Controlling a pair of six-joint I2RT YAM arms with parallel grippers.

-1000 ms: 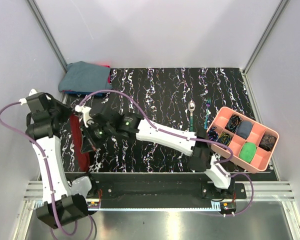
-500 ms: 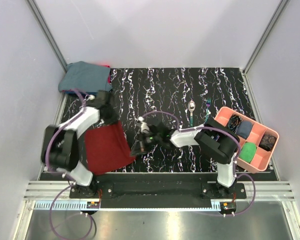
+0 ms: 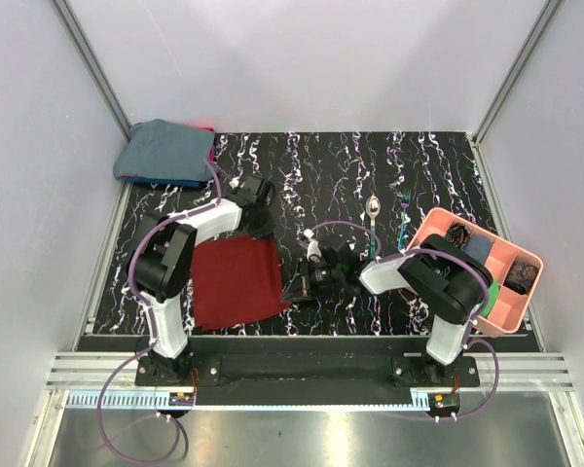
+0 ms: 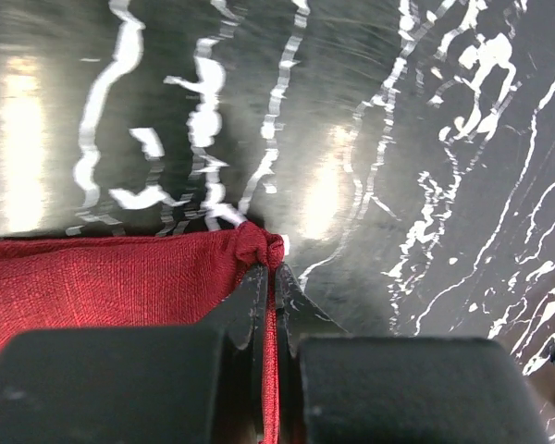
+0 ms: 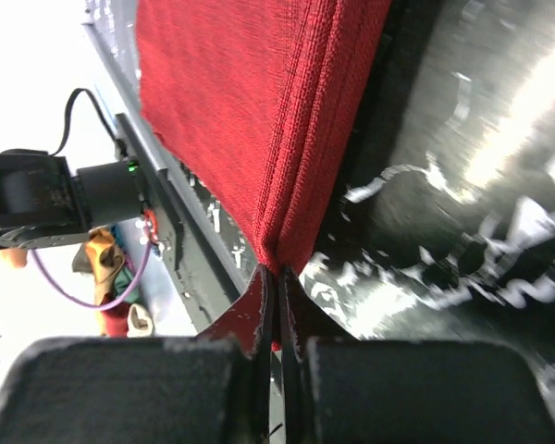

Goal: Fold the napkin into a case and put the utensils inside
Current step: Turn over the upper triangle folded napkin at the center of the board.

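Note:
The dark red napkin (image 3: 236, 282) lies folded on the black marbled table, left of centre. My left gripper (image 3: 269, 232) is shut on its far right corner (image 4: 259, 248), cloth pinched between the fingers. My right gripper (image 3: 294, 295) is shut on its near right corner (image 5: 279, 264), with the doubled red layers (image 5: 259, 120) running away from the fingertips. The spoon (image 3: 372, 218), silver bowl and dark green handle, lies right of centre. The teal-handled piece (image 3: 404, 222) lies beside it, next to the pink tray.
A pink compartment tray (image 3: 426, 229) with coiled cables and small items stands at the right. A blue-grey cloth bundle (image 3: 167, 151) sits at the back left corner. The table's near edge and metal rail (image 3: 302, 342) run just below the napkin.
Both grippers have dragged the napkin rightward toward the table's middle. The left arm, first folded up at the left edge, has stretched out and swung right. The right arm has drawn back.

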